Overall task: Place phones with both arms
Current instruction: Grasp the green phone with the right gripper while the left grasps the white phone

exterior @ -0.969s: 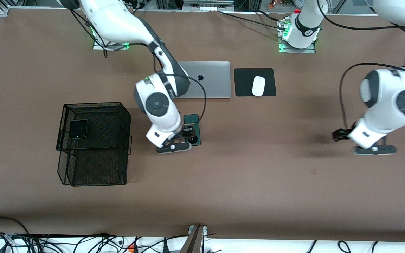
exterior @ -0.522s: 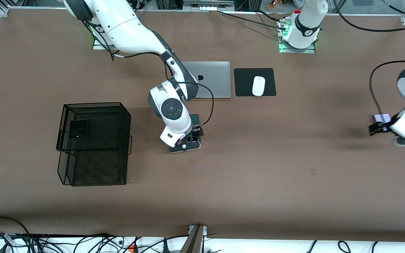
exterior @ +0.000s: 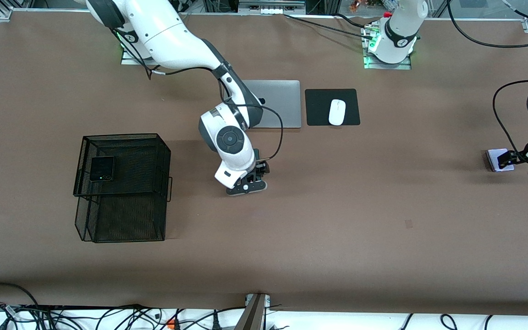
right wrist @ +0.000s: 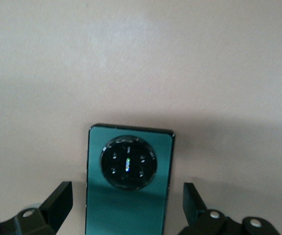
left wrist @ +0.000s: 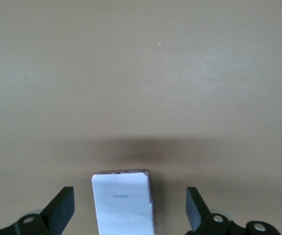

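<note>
- The right pincer [exterior: 255, 173] is low over the green phone [right wrist: 127, 182] on the desk [exterior: 337, 206], spread wide and not touching it, near the laptop [exterior: 277, 103].
- The left pincer [exterior: 508, 158] is still well above the lilac-white phone [left wrist: 123, 201] at the left arm's end, spread wide.
- The black phone [exterior: 102, 168] lies in the mesh basket [exterior: 122, 231].

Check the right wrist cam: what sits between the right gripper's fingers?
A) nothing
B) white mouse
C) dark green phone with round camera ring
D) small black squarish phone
C: the right wrist view shows the dark green phone, camera ring up, lying on the table between the open fingers of the right gripper, with gaps on both sides.
</note>
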Tool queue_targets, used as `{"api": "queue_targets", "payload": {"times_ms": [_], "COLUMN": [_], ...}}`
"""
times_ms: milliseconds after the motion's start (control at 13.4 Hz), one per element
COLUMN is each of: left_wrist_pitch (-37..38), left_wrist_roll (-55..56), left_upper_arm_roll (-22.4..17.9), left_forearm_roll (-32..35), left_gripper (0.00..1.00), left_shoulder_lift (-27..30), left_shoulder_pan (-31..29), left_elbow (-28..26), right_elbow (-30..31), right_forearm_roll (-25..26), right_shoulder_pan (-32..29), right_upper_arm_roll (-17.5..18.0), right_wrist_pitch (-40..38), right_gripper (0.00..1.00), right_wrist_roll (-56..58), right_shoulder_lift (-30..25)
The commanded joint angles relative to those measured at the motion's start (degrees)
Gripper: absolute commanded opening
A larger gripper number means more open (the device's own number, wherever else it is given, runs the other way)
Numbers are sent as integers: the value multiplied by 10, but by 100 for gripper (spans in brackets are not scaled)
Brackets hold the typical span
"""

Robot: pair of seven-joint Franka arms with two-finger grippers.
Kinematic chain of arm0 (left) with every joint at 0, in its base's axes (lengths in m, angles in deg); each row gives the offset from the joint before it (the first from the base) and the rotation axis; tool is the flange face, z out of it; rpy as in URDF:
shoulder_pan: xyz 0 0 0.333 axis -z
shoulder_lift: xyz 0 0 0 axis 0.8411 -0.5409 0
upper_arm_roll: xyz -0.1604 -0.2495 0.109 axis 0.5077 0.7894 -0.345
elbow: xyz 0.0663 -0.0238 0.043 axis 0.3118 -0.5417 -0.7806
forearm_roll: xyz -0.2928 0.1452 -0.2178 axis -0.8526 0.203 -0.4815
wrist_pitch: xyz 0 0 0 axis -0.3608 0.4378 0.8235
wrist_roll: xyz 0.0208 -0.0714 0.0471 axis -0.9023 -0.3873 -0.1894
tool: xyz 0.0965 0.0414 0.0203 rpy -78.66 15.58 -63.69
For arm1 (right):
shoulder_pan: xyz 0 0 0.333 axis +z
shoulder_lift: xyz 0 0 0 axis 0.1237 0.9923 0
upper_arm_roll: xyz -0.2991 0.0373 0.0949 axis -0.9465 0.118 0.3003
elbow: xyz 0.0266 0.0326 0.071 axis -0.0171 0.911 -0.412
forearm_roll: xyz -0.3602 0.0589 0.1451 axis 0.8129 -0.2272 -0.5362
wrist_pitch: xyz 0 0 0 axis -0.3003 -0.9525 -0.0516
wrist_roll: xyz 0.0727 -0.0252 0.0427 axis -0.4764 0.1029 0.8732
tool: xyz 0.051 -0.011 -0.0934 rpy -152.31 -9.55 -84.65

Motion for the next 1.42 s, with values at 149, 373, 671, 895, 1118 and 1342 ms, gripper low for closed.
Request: {"api": "queue_targets", "payload": {"times_ms": [149,373,671,895,1118,1342], "left_wrist_pitch": [-54,-74,-78,-84,-86,-91], "left_wrist_roll": [-63,-70,-74,-74,-78,-88], "left_upper_arm_roll": [83,208,221,221,221,221], "left_forearm_roll": [-13,-12,-7,-5,-3,-3], "left_gripper": [100,100,100,100,100,100], "left_shoulder_lift": [-24,-59,-66,-74,-81,-86], "left_shoulder_pan": [-116,-253,-272,-279,-289,-296], "left_elbow": [-19,-14,-14,-15,-15,-15], "right_elbow": [14,18,30,52,52,51], "right_forearm_roll": [-4,7,17,17,35,36], "right_shoulder_pan": [13,14,21,23,24,24], "right_upper_arm_roll": [-2,-3,-4,-4,-6,-7], "right_wrist_pitch": [-2,-3,15,51,51,49], "right_gripper": [99,100,100,100,68,5], "right_wrist_roll": [-2,3,0,1,4,-1], "right_shoulder_lift": [1,0,0,0,-1,-4]}}
